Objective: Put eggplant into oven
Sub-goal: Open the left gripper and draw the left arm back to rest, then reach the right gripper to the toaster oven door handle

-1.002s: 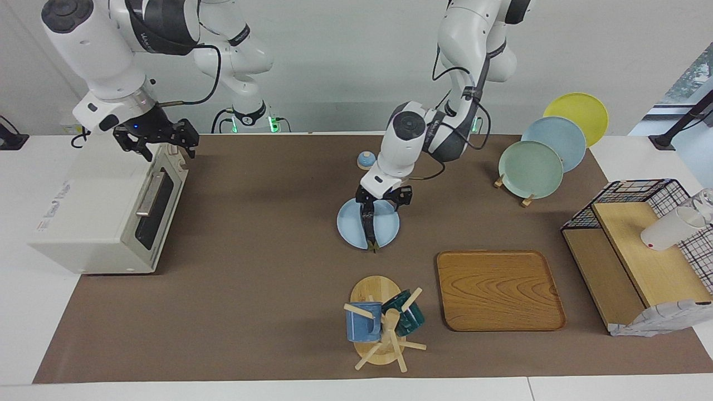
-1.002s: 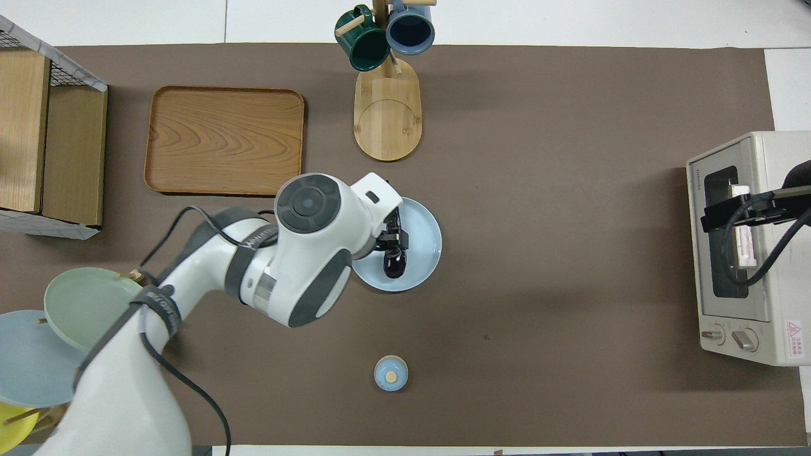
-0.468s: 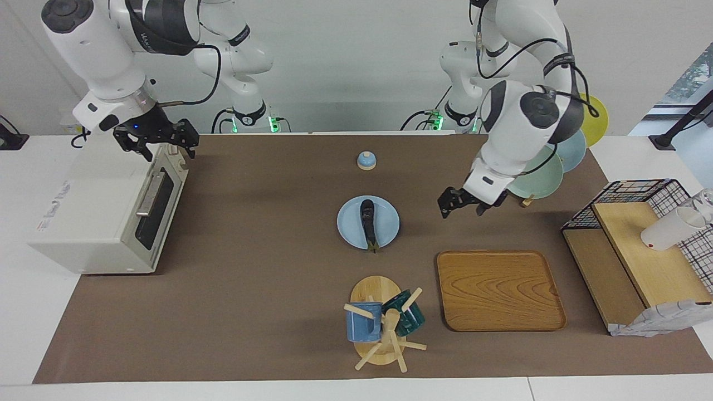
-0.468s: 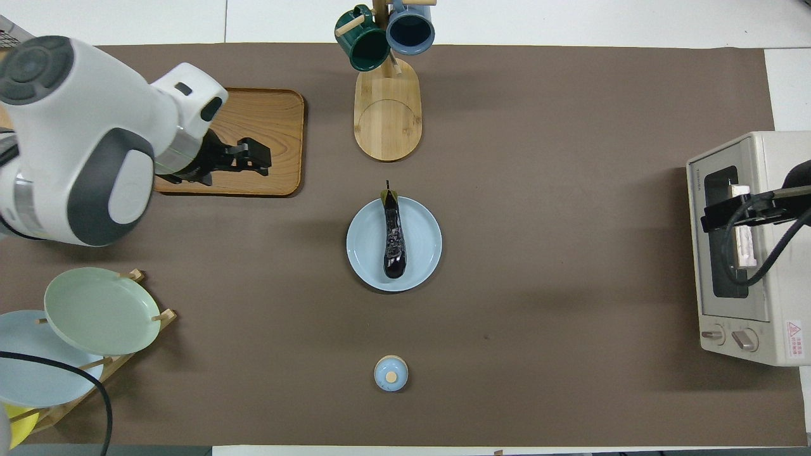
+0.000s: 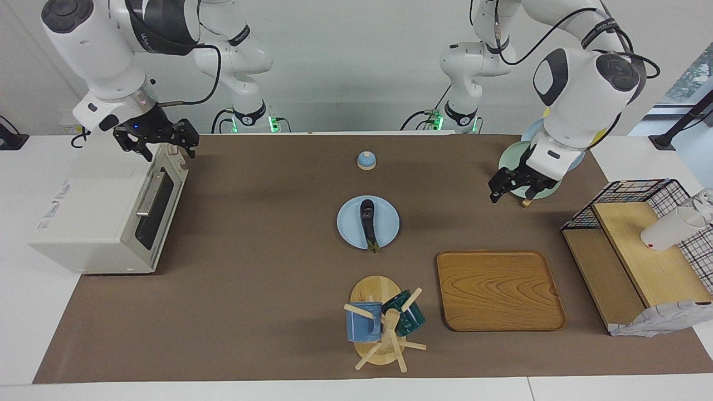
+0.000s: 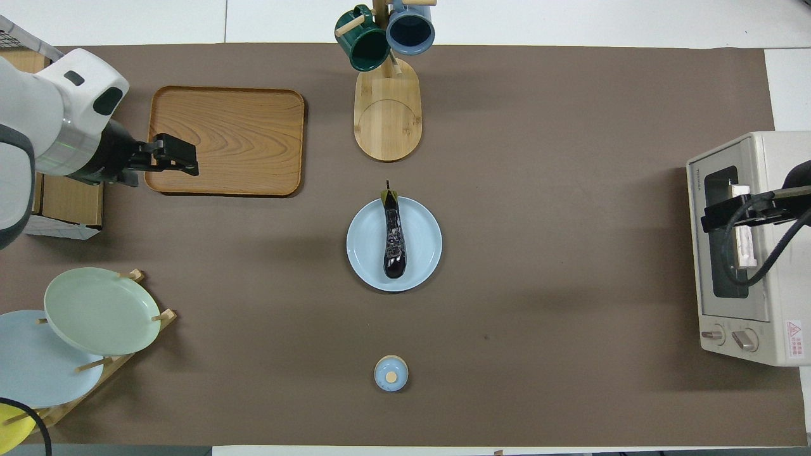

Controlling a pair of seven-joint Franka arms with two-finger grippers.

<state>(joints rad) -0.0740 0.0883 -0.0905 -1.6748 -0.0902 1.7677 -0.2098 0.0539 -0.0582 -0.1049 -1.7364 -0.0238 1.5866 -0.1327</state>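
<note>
Withdrawn from the eggplant [image 5: 367, 221] (lying on its plate [image 5: 390, 223]), left pincer [image 5: 515, 188] hangs released, well apart.

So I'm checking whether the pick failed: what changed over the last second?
The left gripper, open and empty, has pulled up off the eggplant and swung toward the left arm's end, now in front of the plate rack. The eggplant stays on the blue plate, never lifted. The right gripper keeps hovering open over the closed oven.
</note>
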